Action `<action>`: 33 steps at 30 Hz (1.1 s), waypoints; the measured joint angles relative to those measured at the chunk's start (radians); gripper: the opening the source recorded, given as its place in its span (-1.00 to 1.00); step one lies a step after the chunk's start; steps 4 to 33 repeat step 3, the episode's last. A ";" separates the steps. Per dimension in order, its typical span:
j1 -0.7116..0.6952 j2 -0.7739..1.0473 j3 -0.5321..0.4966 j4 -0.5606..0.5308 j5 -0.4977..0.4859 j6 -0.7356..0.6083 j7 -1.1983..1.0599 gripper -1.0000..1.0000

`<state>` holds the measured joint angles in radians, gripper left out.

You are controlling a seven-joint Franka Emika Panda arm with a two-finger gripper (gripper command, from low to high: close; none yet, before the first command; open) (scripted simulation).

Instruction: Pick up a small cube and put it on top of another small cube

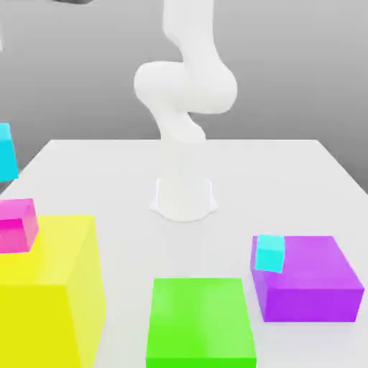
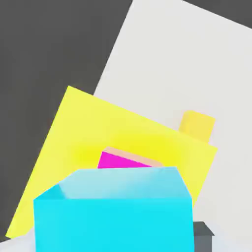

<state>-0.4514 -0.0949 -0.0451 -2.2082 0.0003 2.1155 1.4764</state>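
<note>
Exterior view, from its left: a cyan cube (image 1: 6, 151) sits up in the air at the frame's left edge, cut off by the frame, above the tabletop's (image 1: 287, 180) left corner. Below it, a small magenta cube (image 1: 17, 225) rests on top of the big yellow block (image 1: 50, 295), near the middle of that block's top. Middle: white arm base (image 1: 184, 190) stands on the tabletop, arm rising out of the top of the frame. In front of it, a green block (image 1: 200, 322). On the right, a purple block (image 1: 309, 277) with a second small cyan cube (image 1: 271, 253) on its top, at the left rear corner.

Hand view: the cyan cube (image 2: 113, 211) sits right under the camera, so it is in the claw, claw pinching it, fingers a cube's width apart. A dark finger (image 2: 203, 235) shows just beside the cube's side. Beyond the cube lie the magenta cube (image 2: 123, 161) and the yellow block (image 2: 98, 133), with a small yellow cube (image 2: 197, 125) on the tabletop (image 2: 167, 59) past the block.
</note>
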 joint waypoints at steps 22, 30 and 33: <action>0.000 0.007 0.000 -0.014 0.000 0.020 0.001 1.00; 0.000 0.007 0.000 -0.014 0.000 0.020 0.001 1.00; 0.000 0.007 0.000 -0.014 0.000 0.020 0.001 1.00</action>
